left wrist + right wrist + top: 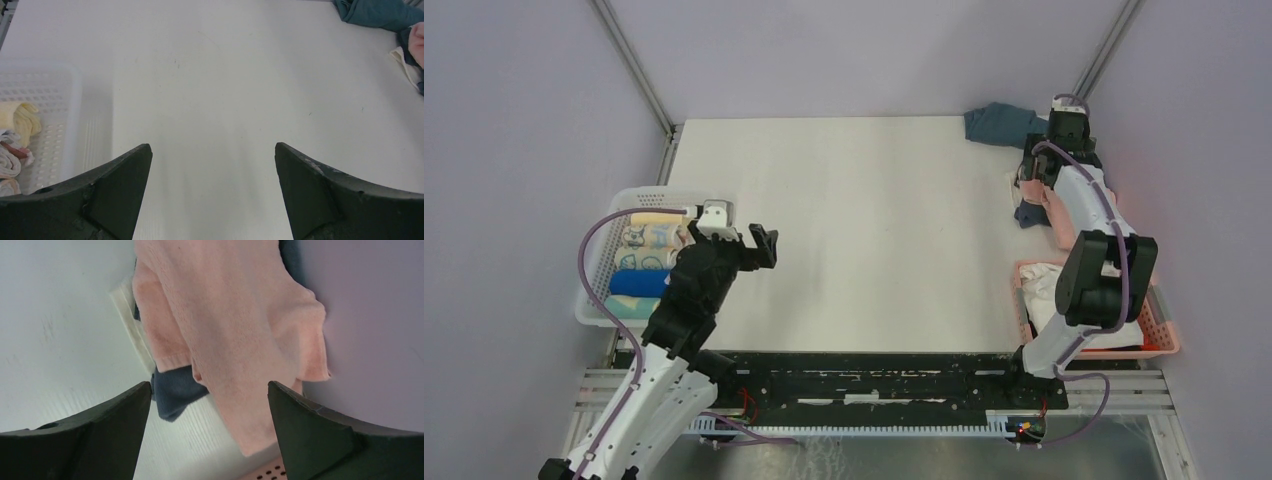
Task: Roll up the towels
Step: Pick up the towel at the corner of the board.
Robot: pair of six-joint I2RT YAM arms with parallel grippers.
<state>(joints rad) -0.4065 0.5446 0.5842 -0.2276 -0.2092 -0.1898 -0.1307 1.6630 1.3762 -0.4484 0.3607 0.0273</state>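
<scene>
In the left part of the top view the left gripper (762, 246) hovers over the white table (874, 220) with its jaws wide apart and nothing between them, beside the white basket (594, 310) where rolled towels (649, 258) lie. In the upper right, the right gripper (210, 385) is also wide, above a loose pile: a pink towel (235, 330) on top, a dark navy towel (175, 390) and a cream towel (131, 322) below it. A slate blue towel (999, 122) lies just behind. A pink basket (1161, 330) stands at the lower right.

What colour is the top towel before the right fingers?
The towel is pink; clearest from right wrist.
</scene>
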